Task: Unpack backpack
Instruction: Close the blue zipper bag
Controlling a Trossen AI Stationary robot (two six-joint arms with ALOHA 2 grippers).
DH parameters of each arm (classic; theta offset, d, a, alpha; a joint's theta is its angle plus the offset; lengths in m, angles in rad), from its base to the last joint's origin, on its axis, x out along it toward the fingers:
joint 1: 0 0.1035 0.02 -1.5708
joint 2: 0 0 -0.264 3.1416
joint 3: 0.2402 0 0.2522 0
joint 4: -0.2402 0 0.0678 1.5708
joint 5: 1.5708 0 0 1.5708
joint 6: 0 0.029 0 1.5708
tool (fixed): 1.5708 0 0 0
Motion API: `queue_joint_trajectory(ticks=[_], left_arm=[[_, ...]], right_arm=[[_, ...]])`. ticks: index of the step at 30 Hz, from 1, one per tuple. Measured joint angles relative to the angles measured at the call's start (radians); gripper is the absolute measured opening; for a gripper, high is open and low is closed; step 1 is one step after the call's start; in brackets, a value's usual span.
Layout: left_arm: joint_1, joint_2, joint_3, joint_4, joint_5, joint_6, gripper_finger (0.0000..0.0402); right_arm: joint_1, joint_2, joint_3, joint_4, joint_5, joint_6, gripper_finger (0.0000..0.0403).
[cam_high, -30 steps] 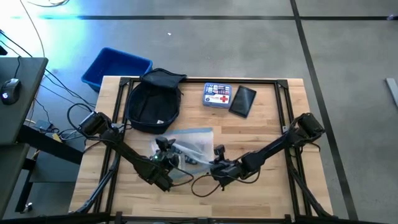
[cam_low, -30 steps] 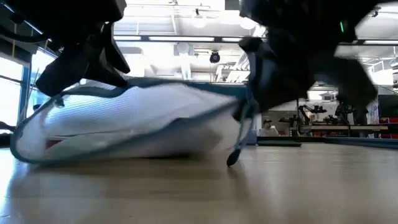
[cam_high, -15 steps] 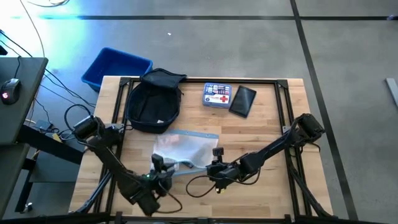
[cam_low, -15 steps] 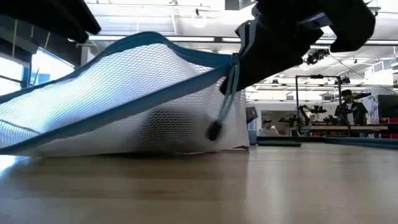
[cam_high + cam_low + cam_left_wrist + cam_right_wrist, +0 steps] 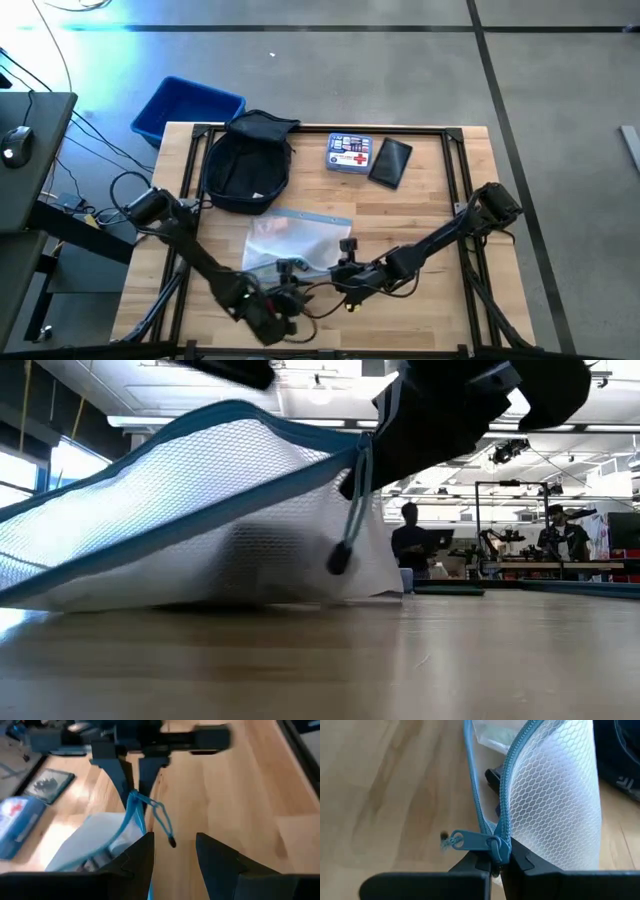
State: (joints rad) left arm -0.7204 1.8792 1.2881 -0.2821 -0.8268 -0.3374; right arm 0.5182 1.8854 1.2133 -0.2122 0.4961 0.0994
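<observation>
A white mesh pouch [image 5: 295, 235] with blue trim lies on the table near the dark backpack [image 5: 245, 165], which rests flat at the far left. My right gripper [image 5: 341, 268] is shut on the pouch's near right corner, which is raised while the rest lies on the wood [image 5: 150, 510]. A blue pull cord [image 5: 347, 530] hangs from that corner. My left gripper [image 5: 298, 293] stands open close to the right gripper on its near left side. Its fingers [image 5: 145, 852] face the cord's end with nothing between them. My right gripper pinches the pouch's zipper end [image 5: 501, 846] between its two fingers, right at the corner beside the blue slider [image 5: 470, 840]. The fingers come slanting down from the table's right. The corner is lifted clear and the mesh slopes down from it to the table [image 5: 200, 595].
A blue first-aid tin [image 5: 349, 153] and a flat black pouch [image 5: 390, 162] lie at the far middle of the table. A blue bin [image 5: 186, 106] stands on the floor beyond the far left corner. Bare wood [image 5: 430, 210] lies right of the pouch.
My left gripper has drawn off the pouch toward the near edge, then swung right toward the right gripper, turning as it went. My right gripper has risen a little with the pouch's corner; the pouch's left end now lies lower on the table.
</observation>
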Motion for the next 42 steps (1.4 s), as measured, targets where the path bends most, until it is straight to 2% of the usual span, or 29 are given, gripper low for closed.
queue_joint_trajectory(ticks=[4, 12, 20, 24, 27, 33, 42], left_arm=[[0.058, 0.04, 0.0, 0.079, 0.084, -0.014, 0.0124], [0.125, 0.073, 0.0, 0.126, 0.113, -0.079, 0.0124], [0.154, 0.073, 0.0, 0.153, 0.076, -0.113, 0.0124], [0.156, 0.073, 0.0, 0.147, 0.015, -0.119, 0.0121], [0.158, 0.073, 0.0, 0.145, -0.018, -0.113, 0.0099], [0.159, 0.073, -0.001, 0.134, -0.073, -0.055, 0.0009], [0.122, 0.073, 0.002, -0.037, -0.116, -0.158, 0.0]], right_arm=[[0.0, 0.0, 0.0, 0.007, 0.002, -0.003, 0.0], [0.0, 0.001, -0.002, 0.011, 0.009, -0.013, 0.0], [0.004, 0.002, -0.003, 0.035, 0.044, -0.026, 0.0], [0.011, 0.002, -0.003, 0.034, 0.1, -0.029, 0.0], [0.013, 0.002, -0.003, 0.036, 0.113, -0.03, 0.0], [0.013, 0.002, -0.003, 0.032, 0.11, -0.029, 0.0], [0.017, 0.002, 0.002, -0.057, 0.093, -0.013, 0.0]])
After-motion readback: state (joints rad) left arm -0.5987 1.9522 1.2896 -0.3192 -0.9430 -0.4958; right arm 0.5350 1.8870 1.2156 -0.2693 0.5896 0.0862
